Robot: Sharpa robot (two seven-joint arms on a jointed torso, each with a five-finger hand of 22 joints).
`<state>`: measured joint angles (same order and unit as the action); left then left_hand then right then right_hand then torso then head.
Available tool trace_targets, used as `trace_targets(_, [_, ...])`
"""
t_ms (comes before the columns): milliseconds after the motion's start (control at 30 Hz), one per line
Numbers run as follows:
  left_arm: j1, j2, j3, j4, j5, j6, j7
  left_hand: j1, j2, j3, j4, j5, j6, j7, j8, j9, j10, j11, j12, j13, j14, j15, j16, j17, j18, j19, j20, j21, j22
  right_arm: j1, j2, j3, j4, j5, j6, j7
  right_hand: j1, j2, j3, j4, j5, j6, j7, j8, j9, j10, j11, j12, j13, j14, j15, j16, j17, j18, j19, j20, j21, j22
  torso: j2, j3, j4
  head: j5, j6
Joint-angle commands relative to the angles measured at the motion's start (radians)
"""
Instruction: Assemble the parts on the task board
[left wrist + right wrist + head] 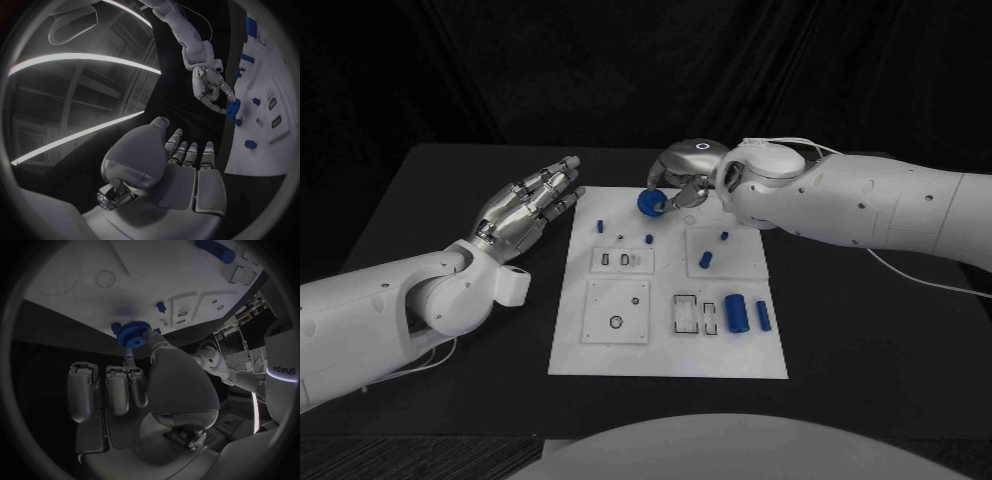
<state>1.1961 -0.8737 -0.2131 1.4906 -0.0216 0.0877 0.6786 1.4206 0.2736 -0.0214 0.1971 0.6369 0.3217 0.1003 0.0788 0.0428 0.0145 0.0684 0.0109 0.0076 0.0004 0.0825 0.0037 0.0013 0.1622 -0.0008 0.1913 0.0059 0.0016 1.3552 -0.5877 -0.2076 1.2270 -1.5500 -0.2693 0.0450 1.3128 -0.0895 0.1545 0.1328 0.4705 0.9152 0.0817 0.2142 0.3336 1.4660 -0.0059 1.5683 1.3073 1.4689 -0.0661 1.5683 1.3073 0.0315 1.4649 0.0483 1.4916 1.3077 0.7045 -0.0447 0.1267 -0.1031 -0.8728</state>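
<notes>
A blue gear (649, 203) is being pinched between the thumb and fingers (149, 338) of the right hand (687, 172), above the far edge of the white task board (668, 330) on the black counter (444, 180). The left hand (527, 208) is being held beside the board's left edge, fingers straight, slightly apart, gripping nothing. Blue cylinders (737, 313) are lying near the board's right side.

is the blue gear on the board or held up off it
Held. The right hand pinches the gear over the board's far edge; it does not touch the board.
</notes>
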Motion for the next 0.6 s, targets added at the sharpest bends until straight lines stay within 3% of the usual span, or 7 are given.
trace_targets(33, [0.001,0.005,0.001,-0.001,0.0,0.011,0.055,0.006,-0.005,0.006,0.001,0.007,0.0,0.004,0.005,0.001,0.002,0.008,0.004,0.001,0.0,0.007,-0.004,-0.001,0.014,0.001,0.005,-0.006,-0.002,0.001,0.025,0.001,-0.026,0.007,0.025,0.016,0.007,0.01,0.005,0.001,0.0,0.003,-0.011,0.089,0.188,0.105,-0.008,0.002,0.263,0.102,-0.005,0.003,0.263,-0.009,0.056,-0.007,0.004,0.225,0.002,0.0013,0.005,-0.006,0.0])
trace_targets(400, [0.001,0.01,0.001,-0.006,0.0,0.016,0.052,0.006,-0.005,0.008,0.0,0.007,0.0,0.004,0.005,0.001,0.002,0.008,0.004,0.001,0.0,0.008,-0.004,-0.001,0.014,0.001,0.006,-0.006,-0.002,-0.009,0.078,0.001,-0.082,0.007,0.05,0.022,0.005,0.009,0.011,0.0,-0.013,-0.026,-0.007,0.077,0.187,0.105,-0.006,0.002,0.263,0.102,-0.004,0.003,0.263,-0.008,0.052,-0.006,-0.002,0.223,0.0,0.0012,0.0026,0.0,0.0])
trace_targets(600, [0.001,0.014,0.001,-0.009,0.0,0.02,0.051,0.006,-0.005,0.01,-0.001,0.007,-0.001,0.004,0.005,0.001,0.002,0.009,0.004,0.001,0.0,0.01,-0.004,-0.001,0.014,0.001,0.007,-0.006,-0.002,-0.013,0.087,0.001,-0.092,0.007,0.051,0.026,-0.006,0.008,0.011,0.006,-0.025,-0.042,-0.004,0.069,0.186,0.105,-0.004,0.002,0.263,0.102,-0.002,0.003,0.263,-0.007,0.051,-0.004,-0.004,0.223,0.001,0.0025,0.0035,-0.004,0.0])
